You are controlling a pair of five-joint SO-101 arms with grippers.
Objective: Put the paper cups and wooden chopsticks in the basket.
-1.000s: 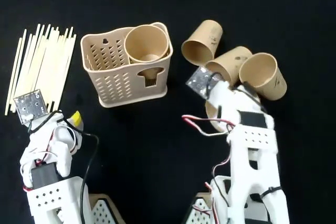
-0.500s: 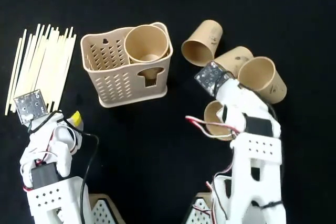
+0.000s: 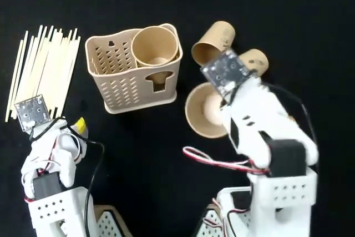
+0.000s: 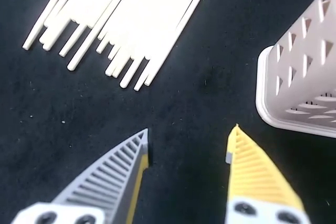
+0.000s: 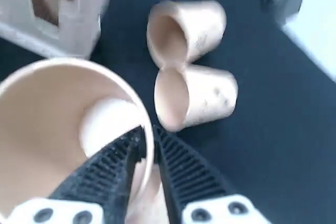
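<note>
Just beside basket (image 3: 127, 90), right tool (image 5: 148, 132) tight on paper cup (image 3: 202, 112) rim.

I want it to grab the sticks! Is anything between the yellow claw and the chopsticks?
No. In the left wrist view, just bare black table lies between the open left claw and the chopsticks.

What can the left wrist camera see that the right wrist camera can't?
Left wrist view: the wooden chopsticks lie fanned out on the black table, and the left jaws stand open above a bare patch of it.

Right wrist view: the right jaws are shut on the rim of a held paper cup. Beyond it are two lying cups, on their sides next to each other.

Both: a corner of the basket and the black table.
</note>
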